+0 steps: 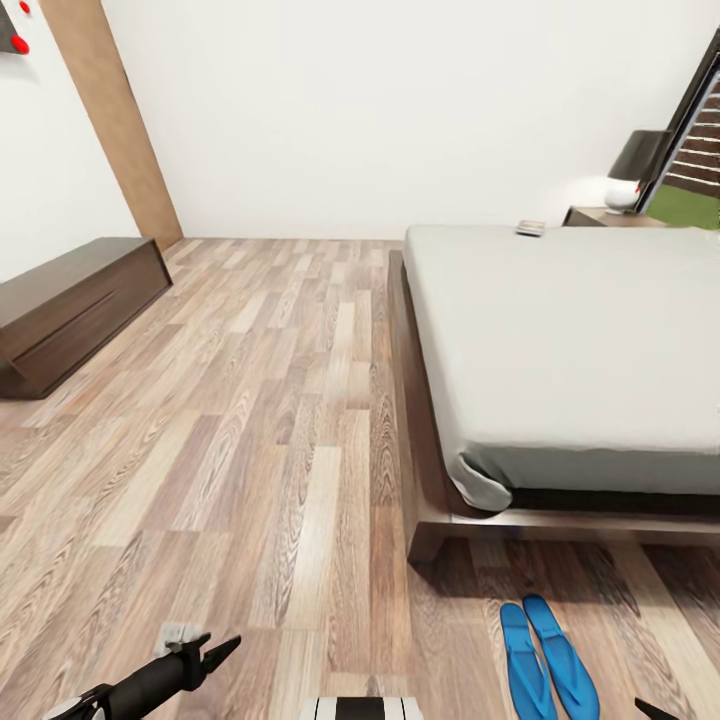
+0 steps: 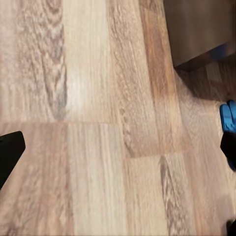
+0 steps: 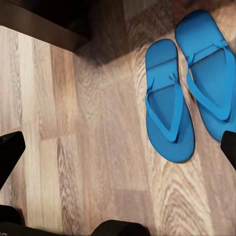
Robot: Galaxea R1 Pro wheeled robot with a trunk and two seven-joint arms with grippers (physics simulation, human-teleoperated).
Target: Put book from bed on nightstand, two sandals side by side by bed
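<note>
Blue against the pale planks, the two sandals [image 1: 545,660] lie side by side on the floor [image 1: 250,420] just off the foot corner of the bed [image 1: 570,340] in the head view, touching or nearly so, which already looks like the asked-for placing; the book [image 1: 530,228] rests far off at the head end of the grey mattress, close to the nightstand [image 1: 605,216] that carries a dark-shaded lamp [image 1: 635,165] beside the window [image 1: 695,150]. By my judgement the step in hand is the book, so the base should roll up the open lane along the bed's side, keeping clear of the frame and not brushing the sandals, before either arm reaches. The left gripper [image 1: 195,655] shows low in this view, dark and tapered; I cannot tell there how its jaws stand. A long low cabinet [image 1: 70,310] sits against the left wall by a brown door [image 1: 115,110], well apart from the bed. From the left wrist view, wood grain runs under the camera, a corner of the bed frame [image 2: 201,29] and a sliver of blue sandal [image 2: 227,115] at the edge; dark fingertips [image 2: 10,152] stand wide, holding nothing. From the right wrist view, both sandals [image 3: 189,83] lie parallel, straps up, near the frame's dark edge [image 3: 39,24], and the fingertips [image 3: 9,152] stand wide apart and empty.
</note>
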